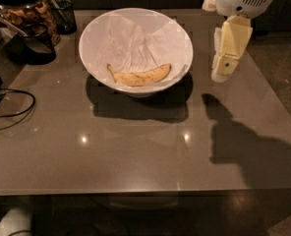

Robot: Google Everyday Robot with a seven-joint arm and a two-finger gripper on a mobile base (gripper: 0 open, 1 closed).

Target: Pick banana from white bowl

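The yellow banana (140, 76) lies on its side in the front part of the white bowl (99, 21), on crinkled white paper, stem to the left. The bowl stands on the grey table at the back middle. My gripper (221, 73) hangs point-down above the table just right of the bowl's rim, apart from the bowl and the banana, at about rim height. It holds nothing that I can see.
Dark glass jars (25, 11) with snacks and a black cup (35, 45) stand at the back left. A black cable (10, 107) loops on the table's left edge. The grey table (135, 151) spreads in front of the bowl.
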